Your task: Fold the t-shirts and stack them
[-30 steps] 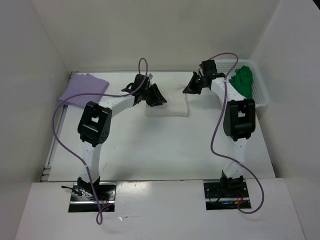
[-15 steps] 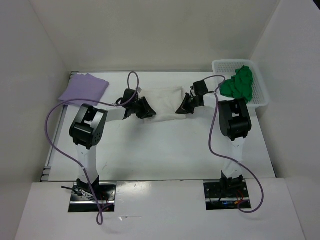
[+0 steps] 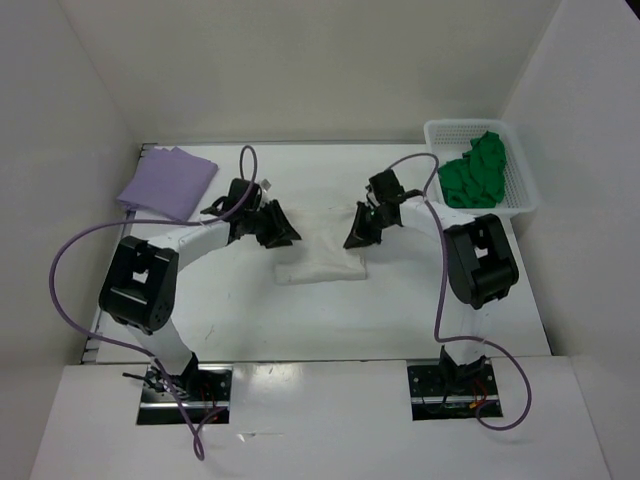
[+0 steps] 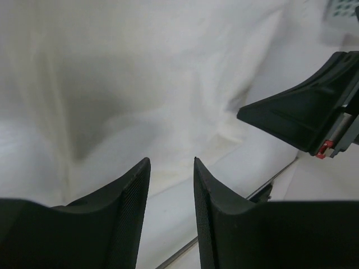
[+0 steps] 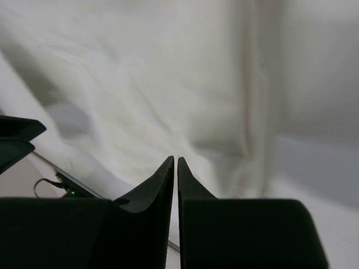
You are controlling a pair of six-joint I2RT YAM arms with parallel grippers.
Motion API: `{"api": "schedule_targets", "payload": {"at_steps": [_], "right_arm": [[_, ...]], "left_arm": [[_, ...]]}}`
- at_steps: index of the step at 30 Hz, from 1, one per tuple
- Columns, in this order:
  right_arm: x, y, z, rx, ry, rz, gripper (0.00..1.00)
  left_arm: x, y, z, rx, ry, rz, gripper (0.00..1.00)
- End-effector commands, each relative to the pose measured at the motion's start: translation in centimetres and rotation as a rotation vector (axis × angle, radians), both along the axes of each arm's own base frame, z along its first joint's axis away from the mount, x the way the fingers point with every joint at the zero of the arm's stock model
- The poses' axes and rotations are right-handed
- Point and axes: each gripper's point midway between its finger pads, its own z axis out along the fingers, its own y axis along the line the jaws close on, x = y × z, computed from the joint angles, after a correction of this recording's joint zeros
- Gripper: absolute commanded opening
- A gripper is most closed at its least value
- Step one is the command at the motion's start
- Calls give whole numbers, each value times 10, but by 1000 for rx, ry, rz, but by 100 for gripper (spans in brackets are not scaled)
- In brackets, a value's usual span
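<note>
The cream white t-shirt [image 3: 322, 262] lies crumpled at the table's middle, its far part stretched between both grippers; it fills the left wrist view [image 4: 140, 84] and the right wrist view [image 5: 168, 73]. My left gripper [image 3: 277, 231] is at its left edge, fingers apart with nothing gripped [image 4: 171, 163]. My right gripper [image 3: 359, 229] is at its right edge, fingers pressed together on a thin edge of the cloth [image 5: 175, 159]. The lavender purple t-shirt [image 3: 168, 180] lies folded at the far left. The bright green t-shirt [image 3: 477, 168] is bunched in the basket.
The white mesh basket [image 3: 528, 192] stands at the far right corner. White walls close in the table on three sides. The right gripper's black finger [image 4: 303, 115] shows in the left wrist view. Purple cables loop over both arms.
Both grippers have moved from the far side toward the near side, drawing the cream shirt with them. The shirt now lies lower and nearer. The left jaws have stayed part open.
</note>
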Motion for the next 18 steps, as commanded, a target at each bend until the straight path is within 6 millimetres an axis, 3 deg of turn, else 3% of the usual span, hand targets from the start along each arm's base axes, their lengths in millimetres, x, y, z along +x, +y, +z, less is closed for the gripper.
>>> {"api": "schedule_targets", "payload": {"at_steps": [1,2,3,6,8,9,10,11,14,16,18], "right_arm": [[54,14,55,41,-188,19,10],[59,19,55,60,-185,30,10],[69,18,53,59,-199,29,10],[96,25,34,83,-202,20,5],[113,23,12,74,-190,-4,3],[125,16,6,45,-202,-31,2],[126,8,-17,18,-152,-48,2],[130,5,-23,12,-136,-57,0],[142,-5,-30,1,-148,-76,0],[144,-3,-33,6,-133,-70,0],[151,3,-19,37,-154,-58,0]], "left_arm": [[46,-6,45,-27,-158,0,44],[52,-8,44,-27,-158,0,44],[61,-8,30,-12,-146,9,44],[93,-2,15,-35,-140,38,44],[110,7,6,-34,-142,66,44],[119,8,-7,-14,-133,70,44],[129,21,-14,5,-134,100,44],[129,27,-32,18,-91,110,44],[143,48,-44,37,-100,145,44],[154,63,-41,52,-124,186,44],[157,68,-35,49,-136,196,47]]}}
